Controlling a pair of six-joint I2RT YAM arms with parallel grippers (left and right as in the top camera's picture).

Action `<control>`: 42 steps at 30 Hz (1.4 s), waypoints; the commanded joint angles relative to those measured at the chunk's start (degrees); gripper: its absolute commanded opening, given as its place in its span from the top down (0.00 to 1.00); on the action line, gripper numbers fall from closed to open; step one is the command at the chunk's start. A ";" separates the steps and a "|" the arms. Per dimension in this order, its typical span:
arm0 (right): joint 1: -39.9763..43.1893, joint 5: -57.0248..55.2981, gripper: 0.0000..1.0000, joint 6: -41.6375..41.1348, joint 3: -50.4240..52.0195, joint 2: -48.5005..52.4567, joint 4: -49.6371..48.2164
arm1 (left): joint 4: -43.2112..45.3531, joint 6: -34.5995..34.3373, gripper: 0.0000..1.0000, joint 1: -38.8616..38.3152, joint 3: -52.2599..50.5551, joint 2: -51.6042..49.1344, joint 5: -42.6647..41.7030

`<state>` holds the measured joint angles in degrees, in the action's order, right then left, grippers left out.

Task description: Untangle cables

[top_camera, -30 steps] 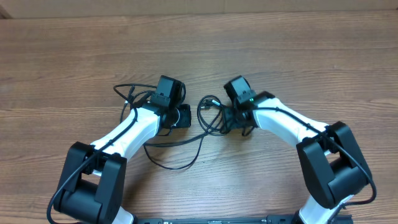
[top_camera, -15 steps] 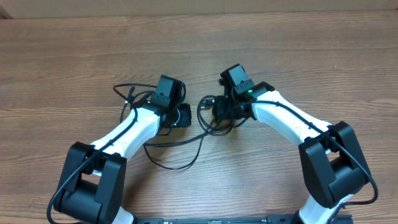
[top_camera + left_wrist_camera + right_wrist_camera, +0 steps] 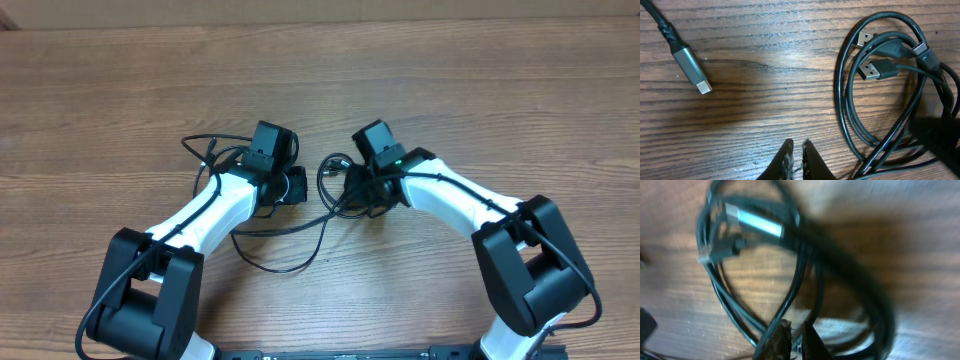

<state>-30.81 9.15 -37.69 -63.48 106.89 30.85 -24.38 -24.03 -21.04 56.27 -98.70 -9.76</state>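
Now that both sets of jaws have closed, left gripper is sitting clenched and empty, bottom centre. Right gripper is clenching amid the cables, coiled at frame right, so the pull-apart is likely starting. Blur is hiding whether a strand is caught. Grey USB-C plug is lying apart, upper left.

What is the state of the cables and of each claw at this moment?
cables: looped together in a tangled coil.
grey plug: lying flat, apart from the coil, not gripped.
left claw: shut, nothing visible between its fingers.
right claw: shut at the coil; grip on a strand unclear.
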 commanded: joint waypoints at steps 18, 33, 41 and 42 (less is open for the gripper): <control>-10.97 4.44 0.96 0.68 -1.92 -2.89 6.14 | -1.84 -2.21 0.94 0.35 -0.74 -0.63 4.37; -4.85 -5.29 0.67 4.85 -2.75 -8.72 9.16 | -1.16 3.50 0.77 1.14 -0.74 -3.26 -10.27; -3.23 -4.90 0.58 11.43 -0.48 -6.23 9.42 | 1.29 3.74 0.79 1.25 -0.61 -7.41 -15.39; -3.26 -4.57 0.56 13.68 -0.46 -5.46 9.62 | 1.29 3.72 0.80 1.25 -0.59 -7.39 -15.39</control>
<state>-33.95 5.08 -29.89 -65.04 99.29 40.18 -23.09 -21.89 -19.77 56.23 -104.92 -22.61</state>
